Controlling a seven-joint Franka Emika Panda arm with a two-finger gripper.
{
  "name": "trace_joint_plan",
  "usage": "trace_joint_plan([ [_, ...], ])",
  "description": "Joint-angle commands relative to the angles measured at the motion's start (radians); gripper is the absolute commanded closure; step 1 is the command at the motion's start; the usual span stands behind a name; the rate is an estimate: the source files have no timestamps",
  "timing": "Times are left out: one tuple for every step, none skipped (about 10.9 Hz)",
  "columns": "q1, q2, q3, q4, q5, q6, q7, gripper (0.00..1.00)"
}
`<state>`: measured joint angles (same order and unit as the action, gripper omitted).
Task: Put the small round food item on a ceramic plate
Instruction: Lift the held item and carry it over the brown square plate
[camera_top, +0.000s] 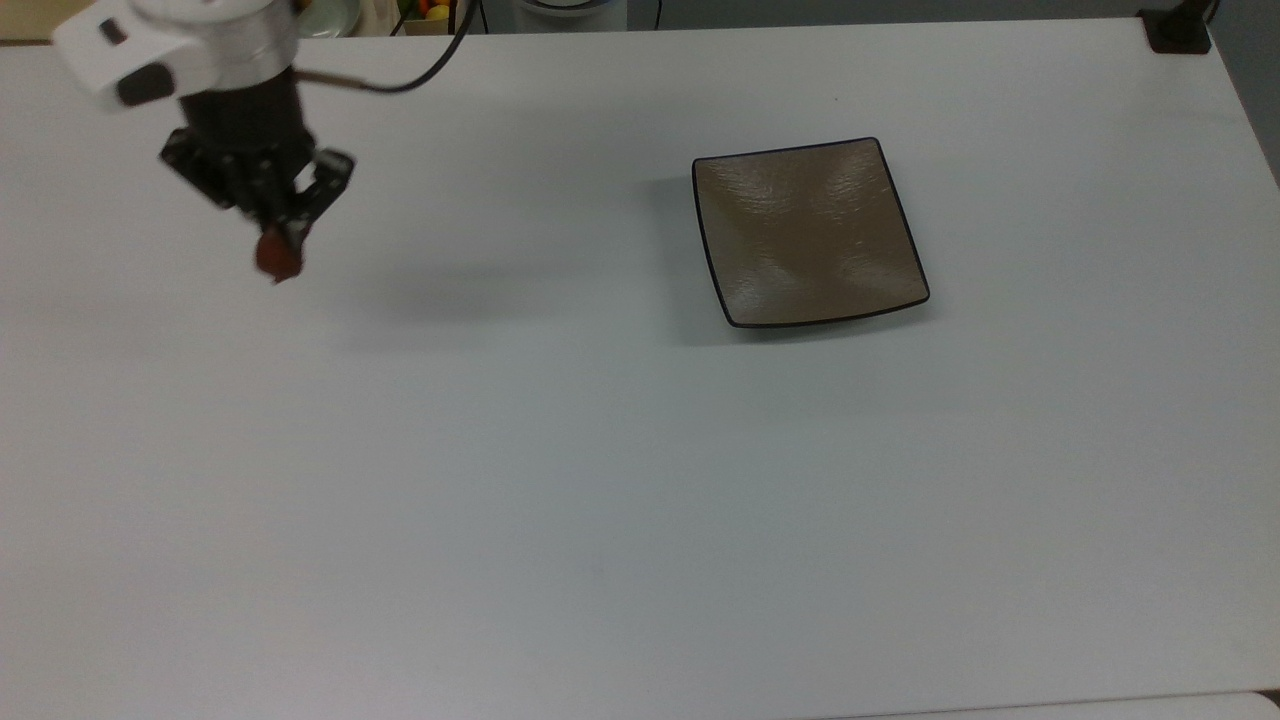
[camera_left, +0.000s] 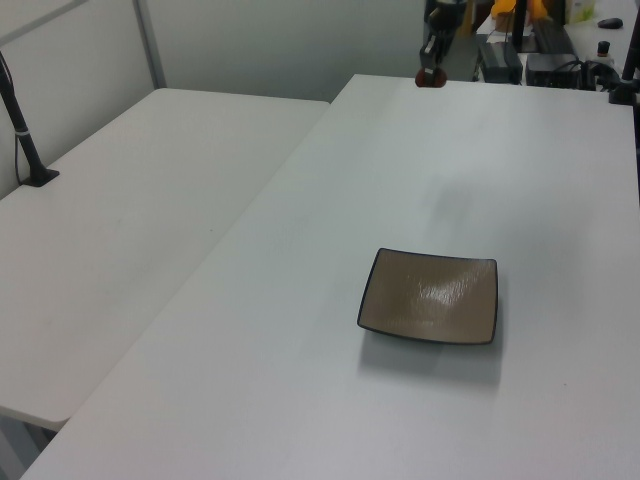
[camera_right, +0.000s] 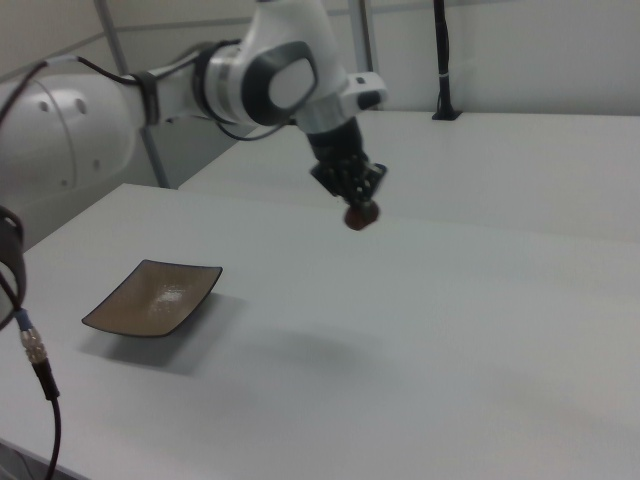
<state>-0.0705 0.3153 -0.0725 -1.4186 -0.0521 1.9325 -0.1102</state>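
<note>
Top view first: you have a wide white worktop (camera_top: 560, 480) with the ceramic plate (camera_top: 808, 232) lying flat toward the top view's right, nothing on it. The arm (camera_right: 250, 80) reaches in from the top view's upper left, and in the right view you can see it stretched out with the wrist pointing down. The claw (camera_top: 282, 240) hangs well above the worktop, closed on the small round food item (camera_top: 277, 258), which pokes out below the fingertips as a dark reddish lump. In the right view the same lump (camera_right: 361, 216) rides clear of the surface, with its shadow lying well apart from it on the worktop, so you are carrying at height. The plate (camera_right: 152, 298) is well apart from the claw (camera_right: 358, 205) in every view.

Your main risk is the grip itself. The item is tiny and rounded, and most of it appears to sit below the fingertips, so a quick traverse or a sudden stop could let it slip out and roll away across the bare worktop. Releasing from this height is the second risk: a round thing dropped onto a glossy plate with upturned corners may bounce or roll off the edge. Lower close over the plate's middle before you let go.
</note>
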Motion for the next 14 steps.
trace_joint_plan([
  [0.044,-0.126,0.054,-0.082,0.032,-0.140,-0.025,0.90],
  [0.073,-0.133,0.068,-0.082,0.032,-0.211,-0.023,0.90],
  [0.093,-0.148,0.091,-0.091,0.032,-0.261,-0.017,0.89],
  [0.106,-0.160,0.124,-0.120,0.040,-0.280,-0.014,0.89],
  [0.107,-0.174,0.160,-0.149,0.050,-0.291,-0.005,0.89],
  [0.109,-0.182,0.193,-0.178,0.063,-0.290,0.026,0.89],
  [0.118,-0.185,0.215,-0.206,0.067,-0.287,0.058,0.89],
  [0.153,-0.186,0.218,-0.232,0.069,-0.282,0.087,0.89],
  [0.179,-0.185,0.218,-0.255,0.073,-0.274,0.122,0.89],
  [0.207,-0.185,0.218,-0.285,0.081,-0.259,0.150,0.89],
  [0.227,-0.185,0.218,-0.313,0.096,-0.236,0.173,0.88],
  [0.250,-0.183,0.218,-0.339,0.110,-0.202,0.202,0.88],
  [0.271,-0.179,0.220,-0.370,0.112,-0.149,0.243,0.88],
  [0.299,-0.176,0.220,-0.406,0.112,-0.079,0.286,0.88],
])
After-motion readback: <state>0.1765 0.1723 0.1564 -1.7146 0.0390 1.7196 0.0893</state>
